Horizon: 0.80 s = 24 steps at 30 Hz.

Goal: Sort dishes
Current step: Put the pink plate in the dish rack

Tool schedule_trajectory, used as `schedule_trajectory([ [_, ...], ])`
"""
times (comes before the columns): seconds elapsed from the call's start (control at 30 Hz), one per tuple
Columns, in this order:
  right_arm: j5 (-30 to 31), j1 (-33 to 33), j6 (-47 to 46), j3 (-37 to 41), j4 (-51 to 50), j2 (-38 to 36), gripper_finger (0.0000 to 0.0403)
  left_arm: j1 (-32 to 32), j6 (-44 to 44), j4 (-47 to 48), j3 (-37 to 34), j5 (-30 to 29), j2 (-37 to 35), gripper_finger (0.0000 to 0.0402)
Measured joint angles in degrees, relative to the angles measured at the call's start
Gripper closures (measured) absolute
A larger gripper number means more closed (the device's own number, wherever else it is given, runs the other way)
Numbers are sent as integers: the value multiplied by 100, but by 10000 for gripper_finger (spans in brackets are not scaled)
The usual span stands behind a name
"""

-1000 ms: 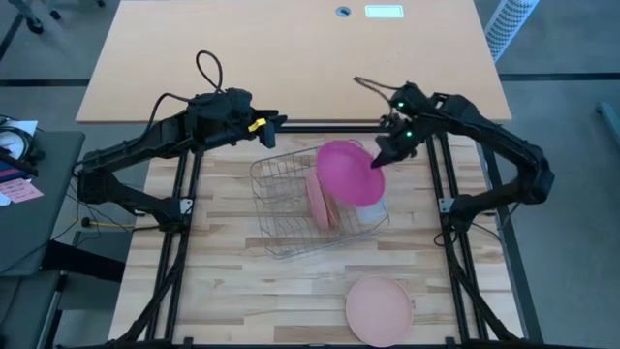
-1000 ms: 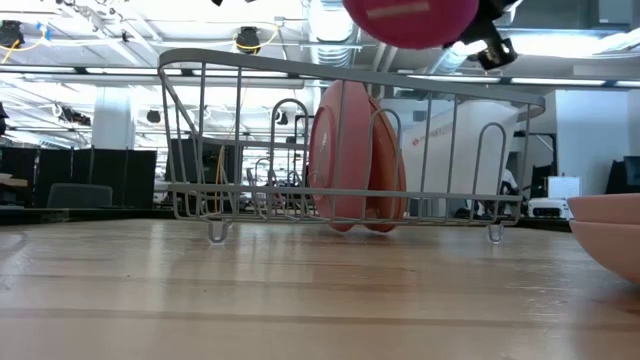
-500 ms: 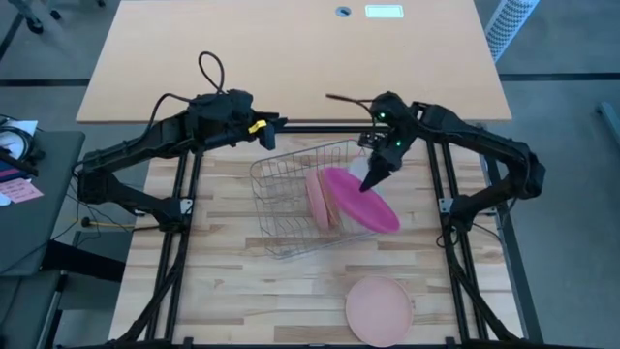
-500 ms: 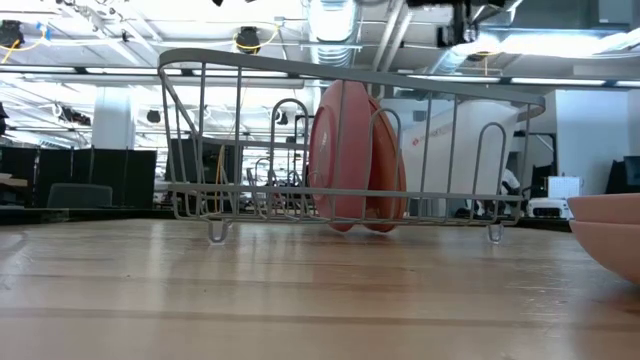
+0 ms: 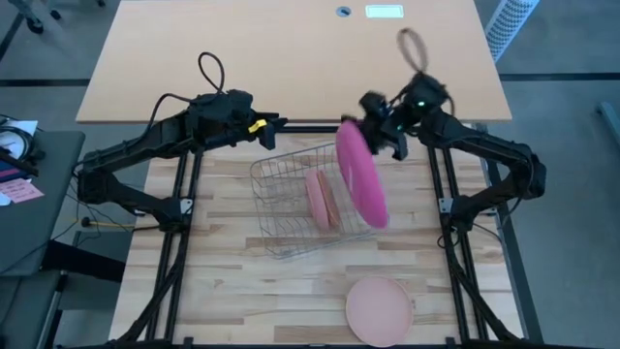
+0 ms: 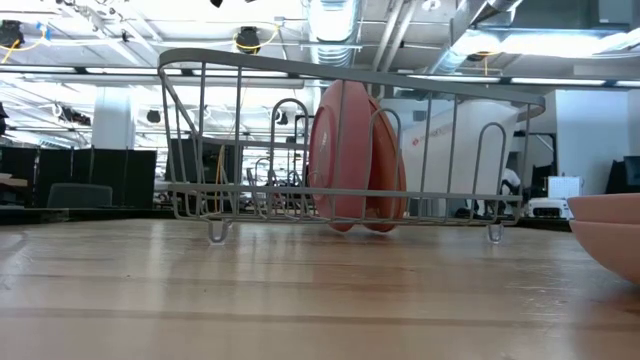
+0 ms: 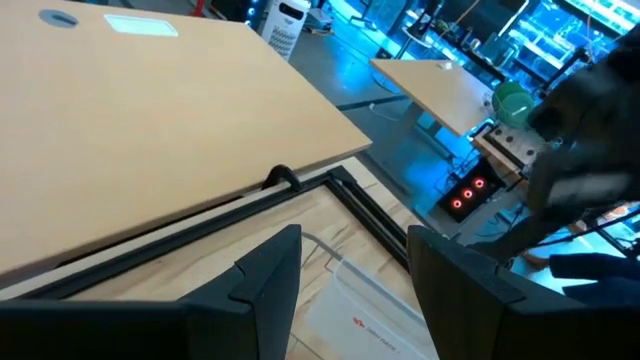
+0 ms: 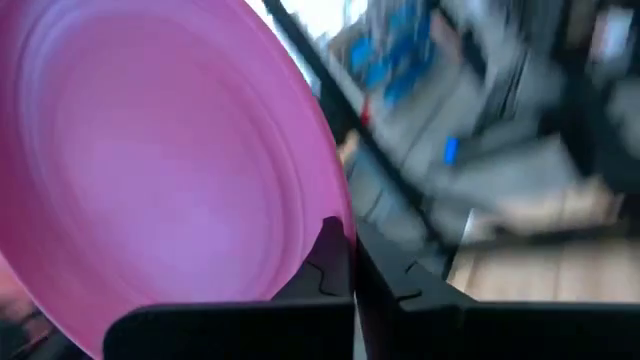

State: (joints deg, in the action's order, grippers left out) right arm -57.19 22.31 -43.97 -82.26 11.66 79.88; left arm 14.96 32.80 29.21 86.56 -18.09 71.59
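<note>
A bright magenta plate (image 5: 362, 179) hangs on edge over the right part of the wire rack (image 5: 281, 218), with my right gripper (image 5: 372, 118) shut on its far end. Two pale pink and salmon plates (image 5: 320, 199) stand upright on their rims between the rack's wires (image 6: 345, 150). Another salmon plate (image 5: 380, 308) lies flat on the table near the front edge. My left gripper (image 5: 281, 120) waits open beyond the rack's far left corner, nothing between its fingers (image 7: 265, 285). My right gripper pinches the magenta plate's rim (image 8: 333, 228) between its two fingers, one finger on each face. The fingers come about level from the table's far right side and hold the rim's far end (image 5: 349, 131). The plate stands on edge, lifted clear above the rack.
A translucent tub (image 6: 440, 130) sits in the rack's right end, under the held plate. A black frame rail (image 5: 310, 127) runs along the far side of the wooden table, with a tan tabletop (image 5: 291, 48) behind it. Bare wood lies left of and in front of the rack.
My right gripper has risen and gone toward the table's far edge, rolling its wrist. The magenta plate, which lay nearly flat and face up over the rack, has tipped and now stands on edge, higher above the rack and out of the low view.
</note>
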Motion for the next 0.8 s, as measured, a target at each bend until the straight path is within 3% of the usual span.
schedule_trajectory([
  [0.2,1520,193,-4,0,1467,0,403,0,0,0,0,0,0,224],
  [0.33,2937,345,-645,0,1791,-32,403,0,12,-5,0,0,0,224],
  [0.57,5053,337,-1297,0,837,-297,403,-67,137,-63,0,0,0,224],
  [0.8,6466,191,-943,0,17,-626,403,-170,268,-76,0,-6,0,224],
])
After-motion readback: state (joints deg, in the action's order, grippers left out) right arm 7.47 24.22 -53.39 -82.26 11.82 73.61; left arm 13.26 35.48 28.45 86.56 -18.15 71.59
